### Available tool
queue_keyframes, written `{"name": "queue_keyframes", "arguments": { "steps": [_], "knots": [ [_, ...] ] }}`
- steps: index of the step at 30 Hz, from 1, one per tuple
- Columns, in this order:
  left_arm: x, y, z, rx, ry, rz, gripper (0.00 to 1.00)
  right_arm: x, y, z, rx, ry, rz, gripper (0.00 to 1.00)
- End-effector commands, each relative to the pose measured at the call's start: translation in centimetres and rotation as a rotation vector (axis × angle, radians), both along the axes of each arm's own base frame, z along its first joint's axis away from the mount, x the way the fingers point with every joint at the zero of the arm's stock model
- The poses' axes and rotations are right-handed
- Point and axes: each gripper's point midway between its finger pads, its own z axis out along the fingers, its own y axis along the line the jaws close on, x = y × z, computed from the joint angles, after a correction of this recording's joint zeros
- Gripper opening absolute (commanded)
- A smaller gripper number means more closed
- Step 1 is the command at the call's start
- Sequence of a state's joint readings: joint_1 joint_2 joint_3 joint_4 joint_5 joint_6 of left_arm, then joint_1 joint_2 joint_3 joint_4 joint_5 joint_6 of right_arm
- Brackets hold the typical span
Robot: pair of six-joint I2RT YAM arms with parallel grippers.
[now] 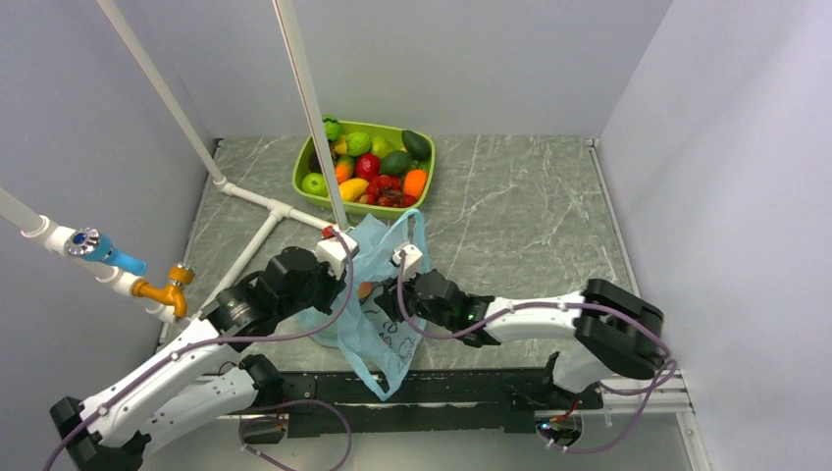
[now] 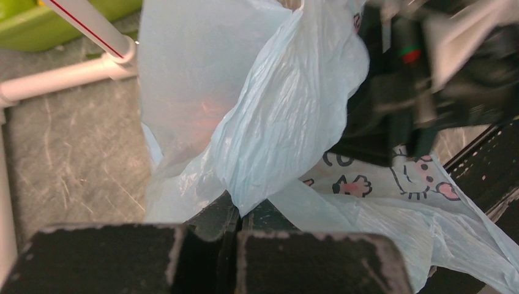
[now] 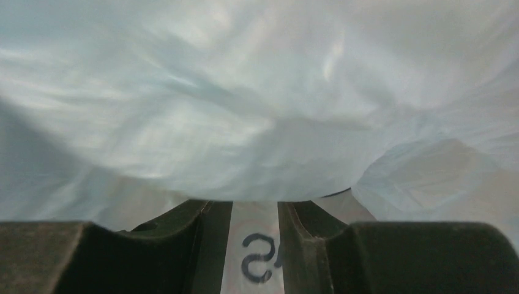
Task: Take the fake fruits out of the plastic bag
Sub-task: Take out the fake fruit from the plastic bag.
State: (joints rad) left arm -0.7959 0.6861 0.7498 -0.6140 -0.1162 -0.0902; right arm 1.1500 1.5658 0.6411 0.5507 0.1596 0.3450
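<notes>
The light blue plastic bag (image 1: 378, 314) lies crumpled between my two arms near the table's front edge, one handle loop trailing toward me. An orange-pink glow (image 1: 365, 290) shows through its film; it looks like one of the fake fruits, and it shows faintly in the left wrist view too (image 2: 205, 113). My left gripper (image 2: 245, 211) is shut on a fold of the bag's edge. My right gripper (image 3: 255, 205) is pushed against the bag (image 3: 257, 110). Its fingers (image 3: 306, 226) stand a narrow gap apart over printed film, and a fold hides their tips.
A lime-green tray (image 1: 299, 175) piled with several toy fruits stands at the back centre. A white pipe frame (image 1: 265, 201) crosses the table's left side, close to my left arm, with a yellow tap (image 1: 162, 289) at the left edge.
</notes>
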Motion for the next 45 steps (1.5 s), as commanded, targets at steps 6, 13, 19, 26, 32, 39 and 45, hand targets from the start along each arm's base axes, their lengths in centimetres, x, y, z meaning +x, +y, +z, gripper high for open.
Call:
{"name": "queue_keyframes", "arguments": {
  "steps": [6,13,19,26,32,39,45],
  "knots": [
    [0.4,-1.0,-0.3,0.003,0.012,-0.021,0.0,0.4,5.7,1.6,0.114,-0.086,0.084,0.53],
    [0.1,-1.3,-0.6,0.014,0.043,-0.04,0.0,1.3,6.6,0.9,0.08,-0.106,0.079,0.69],
    [0.2,-0.4,0.8,-0.026,-0.019,-0.002,0.0,3.2,6.6,1.6,0.088,-0.165,-0.013,0.81],
    [0.6,-0.2,0.5,-0.004,-0.026,0.011,0.0,6.0,5.8,3.0,0.086,-0.255,-0.15,0.89],
    [0.9,-0.3,-0.6,0.043,0.013,0.023,0.0,8.3,4.1,3.3,0.063,-0.291,-0.256,0.92],
    [1.0,-0.3,-0.6,0.039,0.006,0.025,0.0,7.6,6.3,1.9,0.125,-0.262,-0.046,0.92],
    [1.0,-0.3,-0.8,0.047,0.015,0.029,0.0,7.4,6.3,-1.1,0.091,-0.196,-0.062,0.92]
  ]
}}
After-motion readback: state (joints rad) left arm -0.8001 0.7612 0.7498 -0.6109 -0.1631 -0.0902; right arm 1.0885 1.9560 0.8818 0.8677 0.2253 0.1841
